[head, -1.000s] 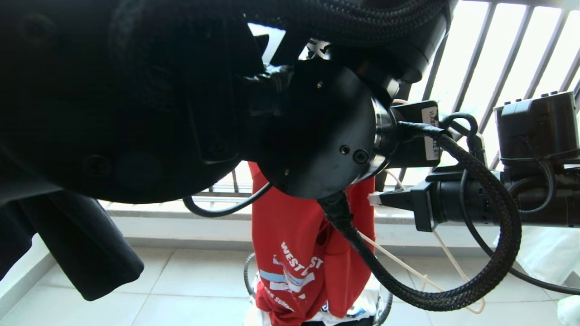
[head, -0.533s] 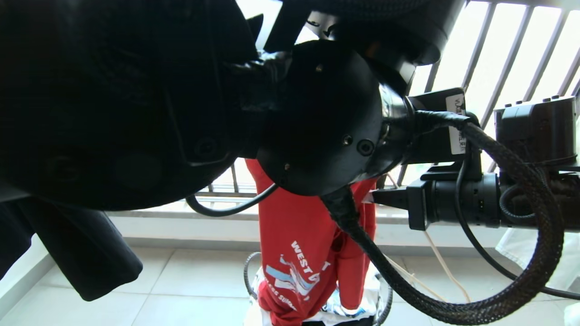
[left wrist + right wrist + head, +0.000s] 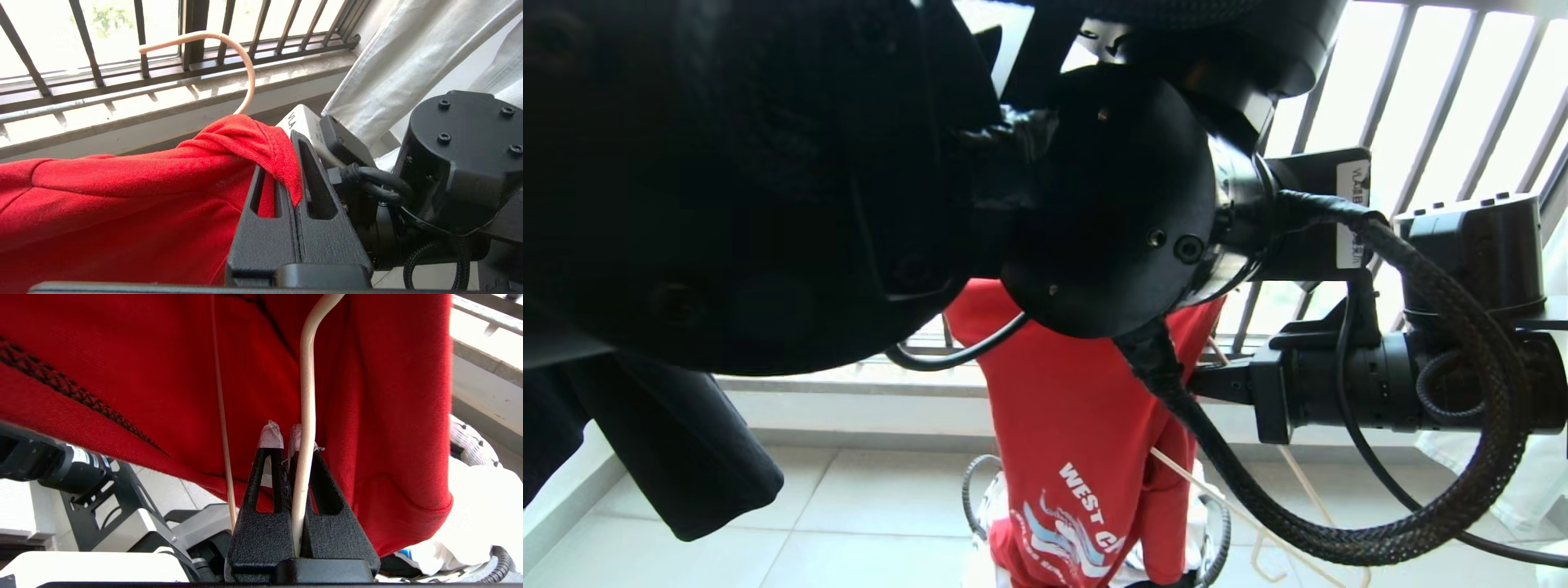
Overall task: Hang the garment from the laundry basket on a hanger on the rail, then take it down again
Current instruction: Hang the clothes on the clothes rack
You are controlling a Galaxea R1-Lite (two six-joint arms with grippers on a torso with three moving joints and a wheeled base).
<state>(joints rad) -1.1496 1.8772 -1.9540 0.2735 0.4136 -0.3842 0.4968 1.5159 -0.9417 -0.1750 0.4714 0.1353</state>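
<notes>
Head view: you see the red T-shirt (image 3: 1086, 441) hanging over the laundry basket (image 3: 968, 494).
Left wrist view: your left gripper (image 3: 292, 163) pinches its collar below the hanger hook (image 3: 229, 53).
Right wrist view: your right gripper (image 3: 284, 437) clamps the hanger (image 3: 306, 416), whose rod runs lengthwise between the jaws, in front of the shirt.

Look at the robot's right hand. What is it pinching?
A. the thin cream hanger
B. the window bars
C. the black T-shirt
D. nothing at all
A. In the right wrist view the right hand is shut on the cream hanger, whose rod runs between its fingers up in front of the red T-shirt.
</notes>
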